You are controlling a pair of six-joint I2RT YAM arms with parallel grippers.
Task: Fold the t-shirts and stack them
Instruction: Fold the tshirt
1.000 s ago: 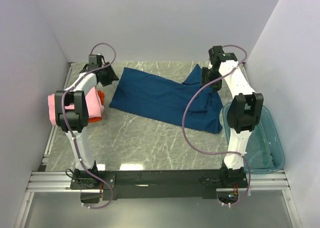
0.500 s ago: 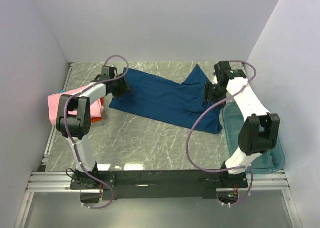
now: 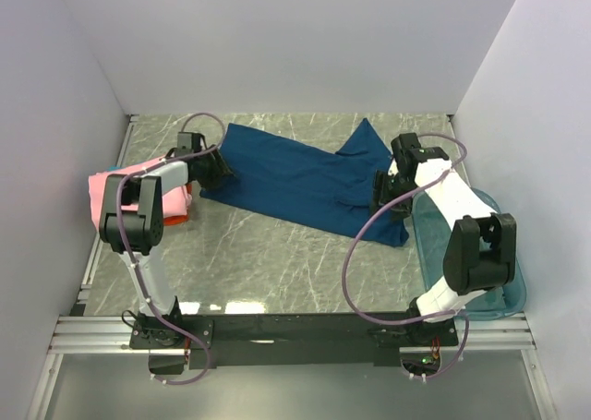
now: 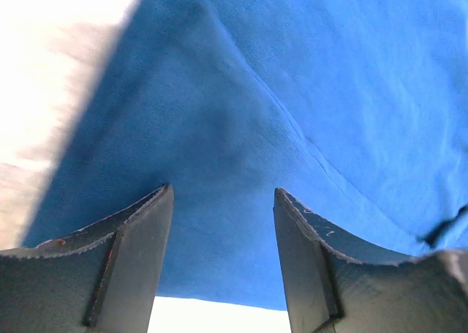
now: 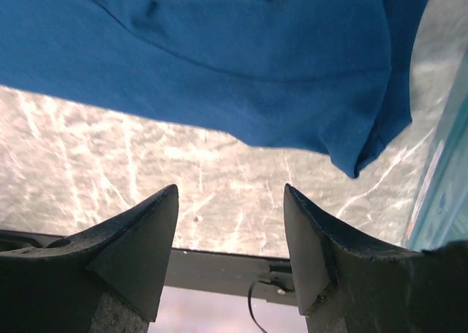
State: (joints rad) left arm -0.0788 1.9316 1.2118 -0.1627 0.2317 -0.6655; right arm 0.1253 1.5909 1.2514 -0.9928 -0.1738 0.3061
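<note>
Navy-blue cotton t-shirt (image 3: 305,185) spread flat and slantwise across the far half of the grey marbled desk (image 3: 268,263), one sleeve pointing to the back wall. My left gripper (image 3: 214,166) is low over the shirt's left edge. In the left wrist view its fingers (image 4: 131,245) stand apart, with blue cloth (image 4: 292,91) filling the gap and nothing pinched between them. My right gripper (image 3: 388,194) hangs at the shirt's right end. In the right wrist view its fingers (image 5: 139,252) are likewise spread, framing bare desk (image 5: 146,157). The shirt's near hem (image 5: 219,55) lies just beyond the fingertips, untouched. A translucent teal plastic tub (image 3: 503,254) sits at the desk's right edge, just beside the shirt's near right corner. Its rim (image 5: 446,194) shows at the right margin of the right wrist view. A folded pink t-shirt (image 3: 98,197) lies at the desk's left edge with an orange t-shirt (image 3: 186,198) showing beneath it, both near the navy shirt's left edge.
</note>
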